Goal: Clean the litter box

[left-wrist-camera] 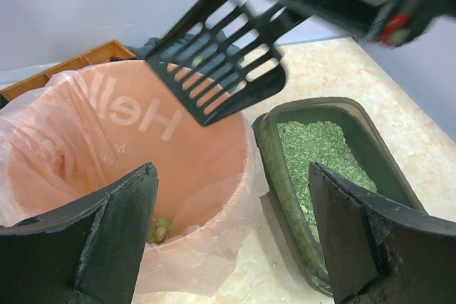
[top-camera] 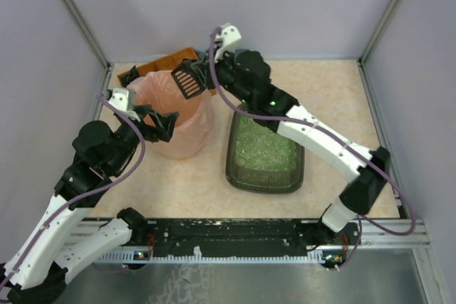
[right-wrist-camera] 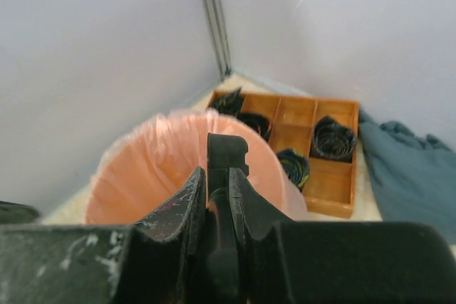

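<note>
The litter box (top-camera: 263, 187) is a dark tray of pale green granules right of the pink-bagged bin (top-camera: 192, 137). My right gripper (top-camera: 212, 70) is shut on the handle of a black slotted scoop (top-camera: 189, 80), and the scoop head hangs over the bin's far rim. In the right wrist view the right gripper (right-wrist-camera: 222, 183) clamps the scoop handle (right-wrist-camera: 226, 151) above the bin (right-wrist-camera: 142, 161). My left gripper (top-camera: 160, 122) is open and empty, at the bin's left side. The left wrist view shows the scoop (left-wrist-camera: 221, 55) tilted over the bin (left-wrist-camera: 107, 140), a few clumps (left-wrist-camera: 160, 229) at its bottom, and the litter box (left-wrist-camera: 269, 161) alongside.
An orange compartmented tray (right-wrist-camera: 313, 147) holding dark rolled items stands behind the bin in the back left corner (top-camera: 167, 62). A teal cloth (right-wrist-camera: 406, 169) lies to its right. Grey walls close in the table on three sides.
</note>
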Available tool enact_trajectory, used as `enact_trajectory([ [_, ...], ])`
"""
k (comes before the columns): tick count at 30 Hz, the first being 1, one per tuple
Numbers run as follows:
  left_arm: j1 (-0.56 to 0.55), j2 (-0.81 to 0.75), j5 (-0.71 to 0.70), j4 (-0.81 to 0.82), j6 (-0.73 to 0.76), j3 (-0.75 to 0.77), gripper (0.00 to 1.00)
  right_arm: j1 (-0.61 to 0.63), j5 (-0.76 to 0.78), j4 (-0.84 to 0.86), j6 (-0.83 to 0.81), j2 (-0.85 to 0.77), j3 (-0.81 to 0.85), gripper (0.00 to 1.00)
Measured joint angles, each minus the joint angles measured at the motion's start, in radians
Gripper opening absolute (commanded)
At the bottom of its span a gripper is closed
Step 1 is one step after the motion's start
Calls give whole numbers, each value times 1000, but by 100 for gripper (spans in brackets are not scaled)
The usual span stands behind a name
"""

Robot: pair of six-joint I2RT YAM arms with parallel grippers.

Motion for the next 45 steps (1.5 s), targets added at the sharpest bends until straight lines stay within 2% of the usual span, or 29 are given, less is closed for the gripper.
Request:
enact_trajectory([
  [4,0,59,55,20,6,14,90,-8,90,68,48,-200,-153,0],
  [9,0,283,190,50,19,116,87,-37,286,98,116,-523,-384,0],
  [14,-49,478,265,67,0,145,84,-68,484,-38,211,-771,-569,0],
  [18,-116,578,282,74,-41,124,80,-72,552,-224,292,-865,-674,0],
  [23,-156,661,316,70,-101,77,77,-72,549,-418,362,-884,-767,0],
  [28,-190,756,318,38,-126,80,76,-72,528,-507,393,-853,-818,0],
  [37,-204,892,314,-24,-166,84,72,-126,449,-482,375,-748,-876,0],
  [45,-205,898,330,-18,-171,73,57,-171,357,-397,358,-639,-884,0],
])
